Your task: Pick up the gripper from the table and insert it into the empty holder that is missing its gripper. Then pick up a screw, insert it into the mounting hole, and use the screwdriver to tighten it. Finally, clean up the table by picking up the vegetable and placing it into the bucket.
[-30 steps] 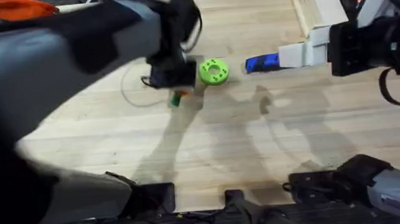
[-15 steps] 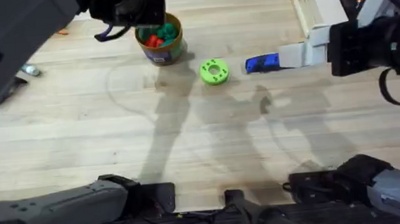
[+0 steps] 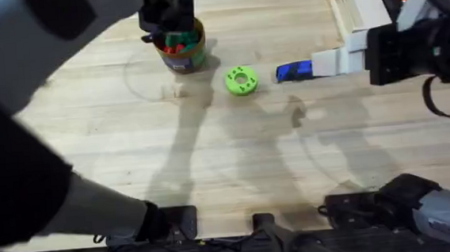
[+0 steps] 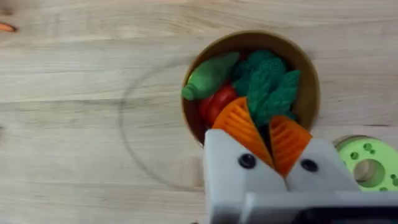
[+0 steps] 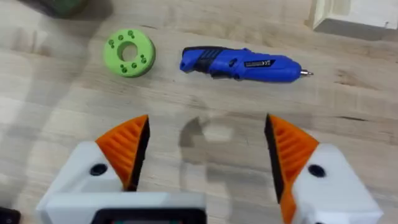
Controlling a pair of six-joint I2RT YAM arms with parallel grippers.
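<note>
Overhead: closest in, the left arm's dark bulk now fills the left side, where half a second ago it only crossed the top corner. The bare table point(image 3: 236, 165) shows no loose vegetable.

Mid-table on the right, the right gripper point(image 3: 339, 61) has not moved, and its wrist view shows the jaws wide apart with nothing between them. The screwdriver point(image 3: 294, 71) lies flat just in front of it, also not moved. The lime disc point(image 3: 240, 80) sits beside that, apart from everything.

Farther out, the bucket point(image 3: 181, 49) stands upright. The left gripper point(image 3: 168, 12) has come from the disc area a second ago to sit right over the bucket's rim. In the left wrist view the left gripper point(image 4: 261, 134) points into the bucket mouth point(image 4: 311, 93). The dark green leafy vegetable point(image 4: 268, 86) lies inside with a pale green piece point(image 4: 208, 76) and a red one point(image 4: 219, 102). I cannot tell whether the left jaws are clamped on the vegetable or have let go of it.

Farthest, a pale wooden box point(image 3: 355, 6) sits at the back right.

Judgement: this is the cleanup step, with the vegetable at or in the bucket. That makes the task nearly done, with only the release and pull-back left if it is not yet dropped.
</note>
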